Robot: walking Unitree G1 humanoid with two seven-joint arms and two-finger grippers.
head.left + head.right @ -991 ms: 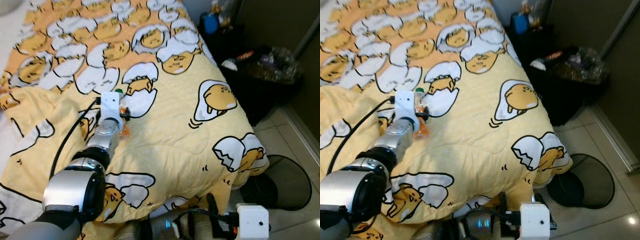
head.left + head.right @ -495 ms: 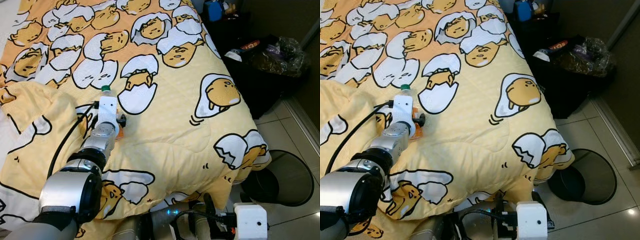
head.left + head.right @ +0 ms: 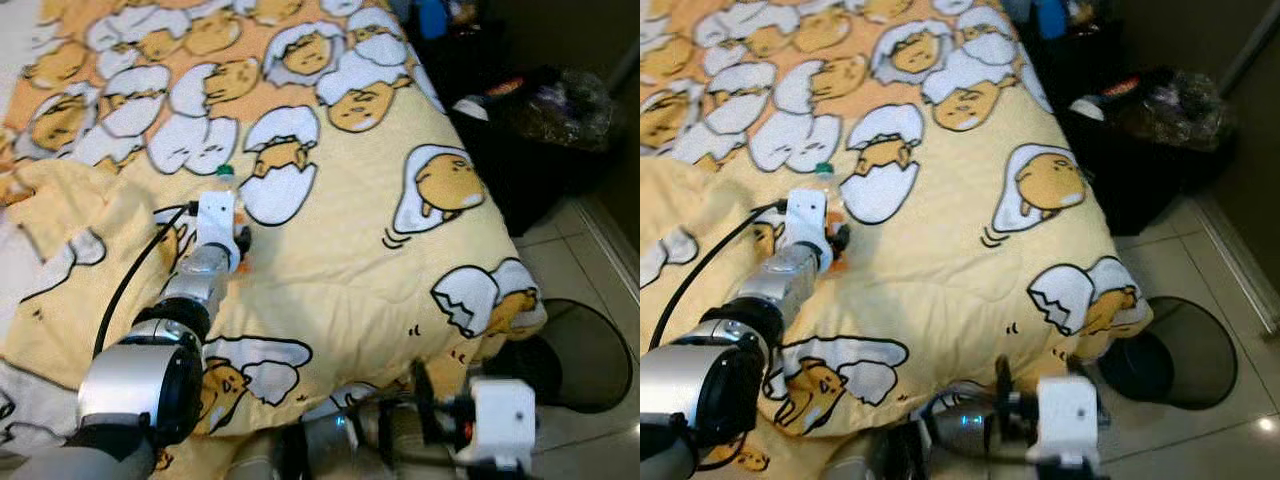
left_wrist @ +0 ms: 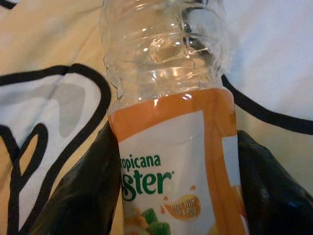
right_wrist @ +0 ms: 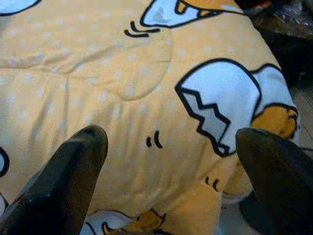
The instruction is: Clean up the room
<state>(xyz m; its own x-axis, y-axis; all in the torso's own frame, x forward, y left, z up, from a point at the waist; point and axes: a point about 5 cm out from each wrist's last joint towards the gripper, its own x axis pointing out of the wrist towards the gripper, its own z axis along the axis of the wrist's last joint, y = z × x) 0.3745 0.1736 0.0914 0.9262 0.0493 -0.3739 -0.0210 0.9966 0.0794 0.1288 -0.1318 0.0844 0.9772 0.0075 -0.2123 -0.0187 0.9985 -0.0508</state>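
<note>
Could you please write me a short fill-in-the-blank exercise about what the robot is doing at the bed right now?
1. The left gripper has its fingers on either side of a clear plastic bottle with an ____ label.
2. The bottle lies on the yellow blanket and has a ____ cap.
3. The right gripper hangs with its fingers ____ near the bed's corner.
4. The round bin beside the bed stands on the ____.

Missing words: orange; green; open; floor
</note>
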